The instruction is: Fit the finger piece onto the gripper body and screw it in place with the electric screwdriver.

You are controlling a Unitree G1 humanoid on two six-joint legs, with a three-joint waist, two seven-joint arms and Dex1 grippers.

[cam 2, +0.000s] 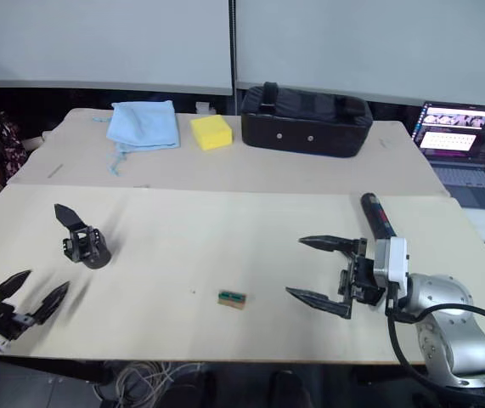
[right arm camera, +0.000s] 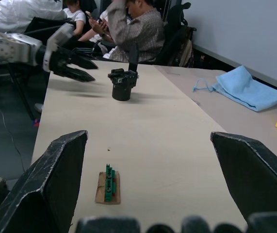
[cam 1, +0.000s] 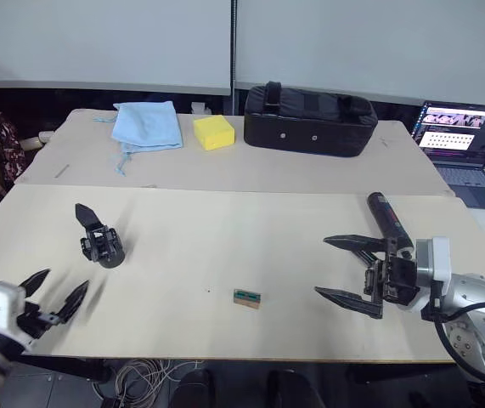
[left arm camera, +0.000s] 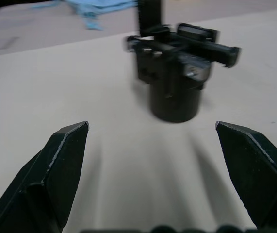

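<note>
Beige bench (cam 1: 225,246) runs in two joined slabs under a grey wall. Left eye: the small black blocky gripper body (cam 1: 100,242) with one pointed finger up stands on its round base, near the left pincer (cam 1: 55,295), which is spread wide and empty just short of it, probably staged for a grab. The long black cylindrical electric screwdriver (cam 1: 387,218) lies flat beside and just behind the right pincer (cam 1: 346,270), also spread wide, holding nothing. A small green part on a brown card (cam 1: 246,297) lies between the arms, well apart from both. Back slab: light blue cloth (cam 1: 147,125), yellow foam block (cam 1: 213,132), large black zipped bag (cam 1: 308,118), closed so contents can't be told; open laptop (cam 1: 460,146) at the far right. Right eye: same layout, and I can't pick out a loose finger piece. Left wrist: gripper body dead ahead between the wide fingers (left arm camera: 56,165), not touching; a silver screw head shows on its top. Right wrist: the green part lies close ahead, the gripper body stands far down the bench, and seated people (right arm camera: 128,29) are behind it.
</note>
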